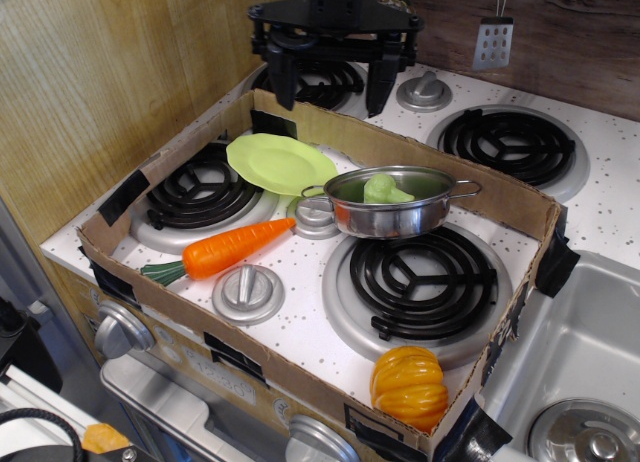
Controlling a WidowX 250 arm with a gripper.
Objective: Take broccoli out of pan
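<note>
Surface: white speckled toy stove with black coil burners, a low cardboard wall around its front part.
Pan: shiny steel, at the back edge of the big front burner, near the cardboard wall.
Broccoli: pale green, inside the pan.
Gripper: black, high behind the pan and to its left, fingers spread wide, holding nothing.
Plate: yellow-green, left of the pan.
Carrot: front-left of the pan.
Pumpkin: orange, well in front of the pan.
</note>
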